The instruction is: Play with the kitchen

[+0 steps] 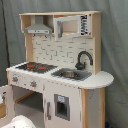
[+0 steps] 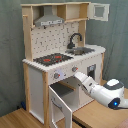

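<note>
Grey curtain behind the kitchen (image 2: 62,55); the arm (image 2: 102,91), lower right, reaches the open oven; pincer state unclear; it may strike the door (image 2: 61,106).

No readable text anywhere.

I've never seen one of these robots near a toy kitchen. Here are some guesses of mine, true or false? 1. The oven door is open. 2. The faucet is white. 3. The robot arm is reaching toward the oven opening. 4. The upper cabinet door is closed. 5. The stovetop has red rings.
1. True: the oven door of the kitchen hangs open in the second exterior view.
2. False: the faucet is black.
3. True: the arm stretches toward the oven opening; its tool sits just below the knobs.
4. False: the upper cabinet door is swung open.
5. True: the stovetop is black with red rings.
</note>
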Robot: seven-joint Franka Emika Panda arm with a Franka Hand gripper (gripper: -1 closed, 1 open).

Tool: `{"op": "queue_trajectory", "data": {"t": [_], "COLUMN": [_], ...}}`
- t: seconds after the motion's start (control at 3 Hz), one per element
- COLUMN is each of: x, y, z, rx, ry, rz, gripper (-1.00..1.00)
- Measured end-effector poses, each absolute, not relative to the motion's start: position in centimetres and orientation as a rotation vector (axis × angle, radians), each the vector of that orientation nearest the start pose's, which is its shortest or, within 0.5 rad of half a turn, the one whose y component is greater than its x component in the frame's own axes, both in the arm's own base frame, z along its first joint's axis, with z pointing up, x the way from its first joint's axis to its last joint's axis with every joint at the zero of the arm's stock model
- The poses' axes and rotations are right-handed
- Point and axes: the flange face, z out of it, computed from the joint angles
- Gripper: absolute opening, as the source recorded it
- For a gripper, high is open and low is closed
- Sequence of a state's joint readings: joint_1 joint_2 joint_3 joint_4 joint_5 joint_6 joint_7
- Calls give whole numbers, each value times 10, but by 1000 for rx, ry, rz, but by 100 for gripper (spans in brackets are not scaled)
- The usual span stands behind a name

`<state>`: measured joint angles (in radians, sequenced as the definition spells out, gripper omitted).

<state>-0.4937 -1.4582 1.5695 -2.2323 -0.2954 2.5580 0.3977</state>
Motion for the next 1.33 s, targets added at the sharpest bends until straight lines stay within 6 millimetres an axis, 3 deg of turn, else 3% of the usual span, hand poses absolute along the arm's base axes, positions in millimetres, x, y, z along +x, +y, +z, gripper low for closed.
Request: {"op": "queue_trajectory", "data": {"t": [0.33,1.33], "x": [154,110], "y": [542,511], "z": [361,470], "rx": [1323,1297], "ry": [974,796], "rz": [1337,1295], "gripper": [100,100]}}
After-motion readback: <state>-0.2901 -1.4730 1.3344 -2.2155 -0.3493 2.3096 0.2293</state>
